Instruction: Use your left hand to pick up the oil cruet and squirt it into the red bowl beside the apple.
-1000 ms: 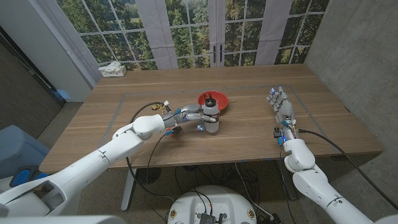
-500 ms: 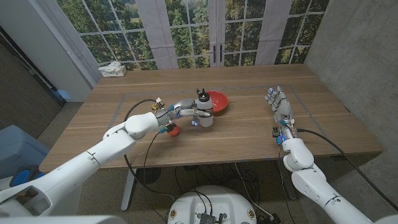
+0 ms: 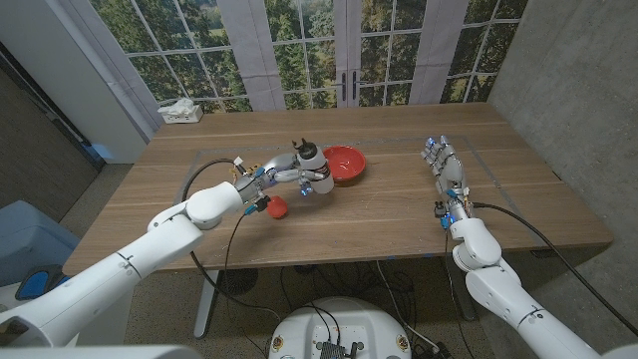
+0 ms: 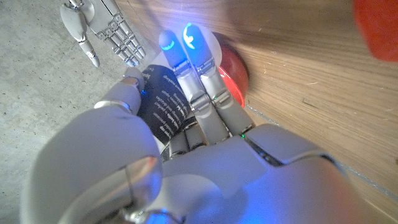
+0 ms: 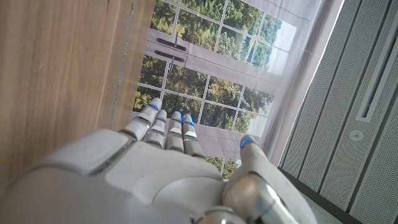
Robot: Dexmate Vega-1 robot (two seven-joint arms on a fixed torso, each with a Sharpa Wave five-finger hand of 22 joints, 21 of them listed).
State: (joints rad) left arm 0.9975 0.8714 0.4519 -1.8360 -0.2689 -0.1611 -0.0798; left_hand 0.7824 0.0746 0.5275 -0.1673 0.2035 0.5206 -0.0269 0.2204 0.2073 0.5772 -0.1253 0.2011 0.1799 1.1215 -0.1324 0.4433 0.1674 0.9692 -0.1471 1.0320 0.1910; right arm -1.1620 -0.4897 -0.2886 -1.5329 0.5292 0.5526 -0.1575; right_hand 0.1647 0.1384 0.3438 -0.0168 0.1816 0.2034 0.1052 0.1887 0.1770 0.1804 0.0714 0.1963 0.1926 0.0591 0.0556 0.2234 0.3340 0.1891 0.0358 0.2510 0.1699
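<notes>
1. While the left robot hand (image 3: 299, 176) grasps the oil cruet (image 3: 310, 167), holding it just off the worktop (image 3: 399, 214), the cruet sits beside the near-left rim of the red bowl (image 3: 344, 163), around the middle of the worktop.
2. From the left wrist view, the fingers (image 4: 205, 99) wrap a dark label with pale print on the cruet body (image 4: 165, 109), and the bowl's red curve (image 4: 233, 71) shows just beyond the fingertips.
3. The step in hand looks like the carry: the cruet is gripped and raised but is tilted to the left, its dark cap not yet over the bowl.
4. The next move probably calls for shifting the cruet toward the bowl's centre, tipping the spout down over it, then squeezing the body.
5. The cruet looks like a pale, rounded squeeze bottle with a narrow black top; likely soft plastic that gives under pressure.
6. The bowl is shallow, round, glossy red, and seems smooth and rigid.
7. A small red apple (image 3: 278, 206) lies on the worktop nearer the front edge, below the left forearm, near the bowl but apart from it.
8. The right robot hand (image 3: 446, 165) stands released by the right edge, fingers straight and together, holding nothing.
9. The worktop is matte wood with long grain lines.
10. A white tissue box (image 3: 180, 112) sits at the far-left corner.
</notes>
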